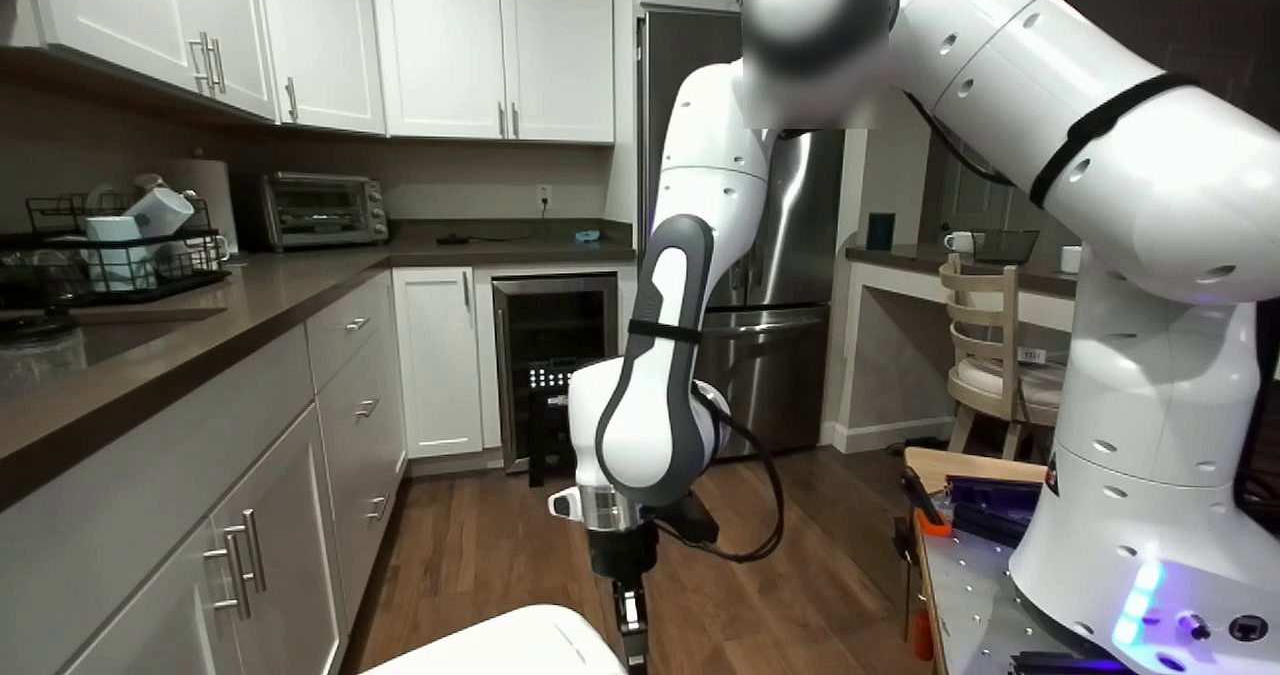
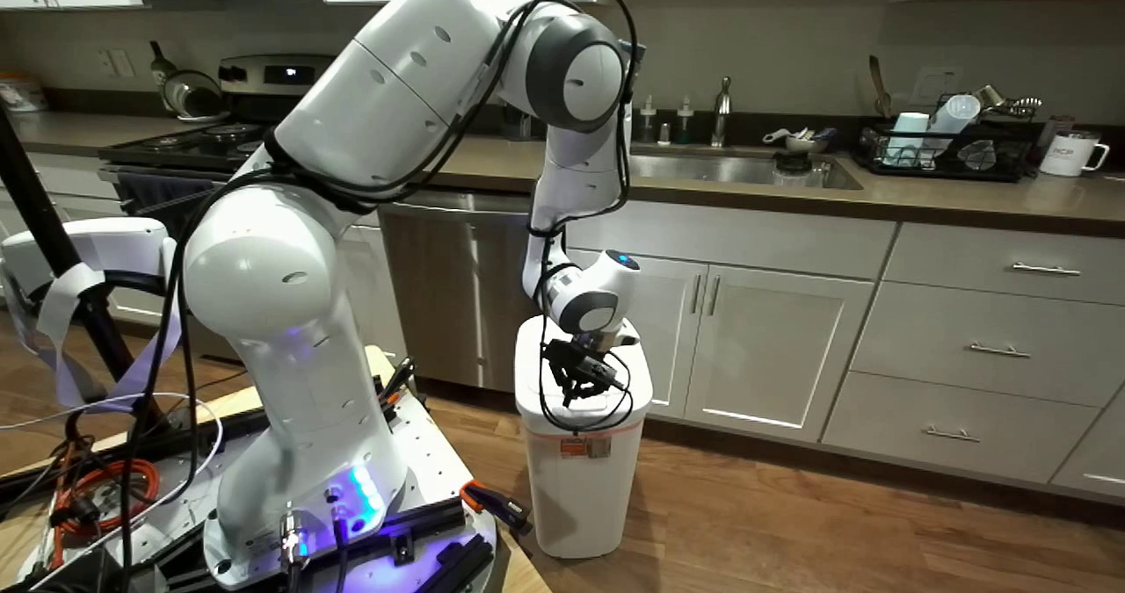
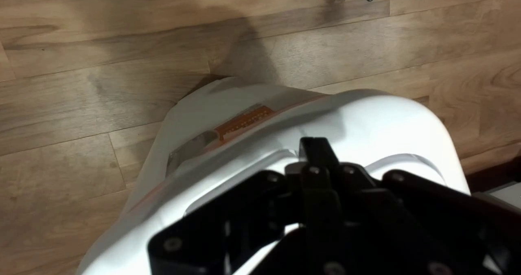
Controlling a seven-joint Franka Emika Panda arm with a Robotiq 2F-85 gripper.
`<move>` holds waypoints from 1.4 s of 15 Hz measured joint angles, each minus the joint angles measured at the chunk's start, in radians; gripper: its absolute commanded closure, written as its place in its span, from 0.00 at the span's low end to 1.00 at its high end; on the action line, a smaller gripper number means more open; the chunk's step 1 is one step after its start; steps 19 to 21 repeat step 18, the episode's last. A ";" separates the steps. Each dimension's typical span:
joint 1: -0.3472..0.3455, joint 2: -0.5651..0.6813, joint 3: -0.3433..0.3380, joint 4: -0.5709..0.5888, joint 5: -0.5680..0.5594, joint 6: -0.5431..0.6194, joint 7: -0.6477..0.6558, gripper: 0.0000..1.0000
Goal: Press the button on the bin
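on the wood floor (image 2: 791, 531), between the robot's mounting table (image 1: 968, 595) and the white lower cabinets (image 2: 782, 347), stands the white bin (image 2: 580, 496), an orange label (image 2: 586, 446) on its side just under the lid (image 3: 395, 124). over that lid the gripper (image 3: 314, 144) points down, its black fingertips (image 3: 321, 155) pressed together with nothing visible between them, so the pair makes one blunt prod (a sensible shape for a job that asks for poking, not grasping). the wrist view puts the tips near a curved groove (image 3: 401, 158) in the lid; the button itself i cannot pick out, since the gripper covers much of that area. whether the tips touch the lid is unclear. the lid looks seated, so i judge the step in hand to be lining up for the press, or perhaps its very start, with the press itself not yet done. the next move probably calls for a small sideways correction, if the button is not right beneath, and then a short, straight downward push with the fingers together. a gentle start seems wise: the bin looks free-standing, so an off-centre shove could rock it.
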 measured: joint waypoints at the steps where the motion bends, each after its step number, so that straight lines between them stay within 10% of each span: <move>1: 0.000 0.012 0.000 0.005 -0.004 0.000 0.000 1.00; 21: 0.028 0.072 -0.005 0.320 -0.025 -0.401 0.024 1.00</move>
